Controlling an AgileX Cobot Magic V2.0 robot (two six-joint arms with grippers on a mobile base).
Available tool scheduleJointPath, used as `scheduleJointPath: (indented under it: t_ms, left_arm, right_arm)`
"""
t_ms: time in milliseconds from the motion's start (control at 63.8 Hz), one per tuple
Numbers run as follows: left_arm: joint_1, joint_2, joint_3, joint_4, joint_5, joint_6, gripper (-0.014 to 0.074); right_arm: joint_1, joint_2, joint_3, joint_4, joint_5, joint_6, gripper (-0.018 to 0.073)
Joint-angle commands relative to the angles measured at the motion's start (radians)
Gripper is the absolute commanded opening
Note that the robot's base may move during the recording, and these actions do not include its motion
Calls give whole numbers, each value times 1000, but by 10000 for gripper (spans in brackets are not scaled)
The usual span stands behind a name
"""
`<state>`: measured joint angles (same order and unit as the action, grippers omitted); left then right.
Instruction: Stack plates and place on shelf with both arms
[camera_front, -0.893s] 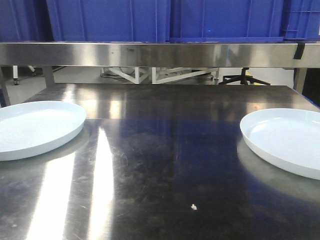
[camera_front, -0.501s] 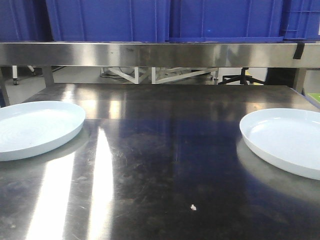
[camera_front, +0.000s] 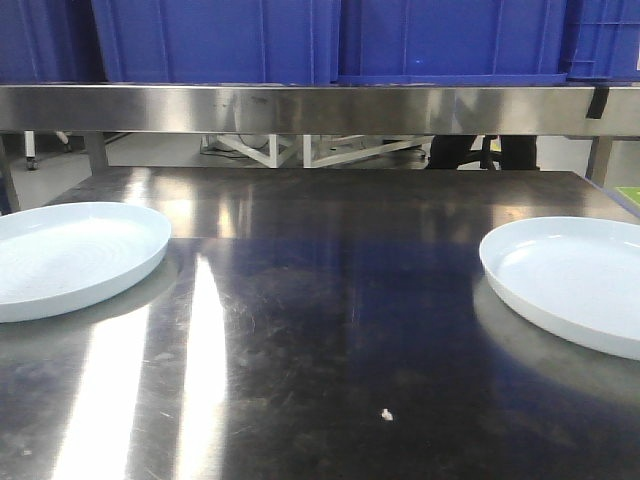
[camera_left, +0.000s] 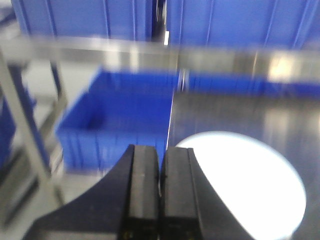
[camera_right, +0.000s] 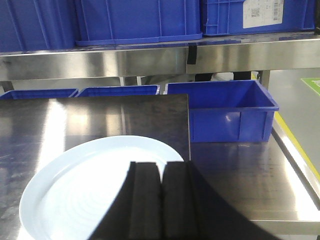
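1. Front view: both plates lie flat on the steel table (camera_front: 330, 300), well apart. The left plate (camera_front: 70, 255) and the right plate (camera_front: 575, 285) are each cut by the frame edge. No arm appears in this view
2. Front view: the shelf (camera_front: 320, 108) spans the far side above the tabletop, with blue bins (camera_front: 220, 40) standing on it
3. Left wrist view, blurred: the left gripper (camera_left: 160, 155) has its fingers pressed together with nothing between them. The left plate lies just ahead and to its right
4. That view alone shows the left crate (camera_left: 120, 120), an open blue one beyond the table's left edge
5. Right wrist view, sharp: the right gripper (camera_right: 161, 170) likewise has its fingers closed together and empty, over the right plate's near part; contact cannot be told
6. Only this view shows the right crate (camera_right: 225, 112), open and blue, off the table's right side
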<state>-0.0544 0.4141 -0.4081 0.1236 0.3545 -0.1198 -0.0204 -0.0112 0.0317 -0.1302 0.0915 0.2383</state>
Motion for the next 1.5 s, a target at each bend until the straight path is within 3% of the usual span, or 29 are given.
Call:
scheduleJointPath:
  t_ms: [0,282,799,956,1050,1332,1488]
  left_arm:
    - [-2,119,-85,-7,11,-8,89]
    - [-2,536,-309,-7,303,-8,87]
    - [-2,1068,-768,-20,634,-8,86]
    - [-2,1181,-874,-70,686,11,93]
    - [-2,1237,-914,-124,700,28,136]
    - [21,1336,-989,-129,701,49,407]
    - [32,1352,-998,-129,699,49,421]
  right_arm:
    - [-1,-12,-2,-8,-84,-6,56]
    - [-1,-12,-2,-8,-84,-6,56]
    - [-1,-12,-2,-8,-84,-6,56]
    - [-1,-12,-2,-8,-84,-6,56]
    - [-1,-12,-2,-8,-84,-6,56]
    - [-1,-12,-2,-8,-84,-6,56]
    - [-1,-12,-2,-8,-84,-6,56]
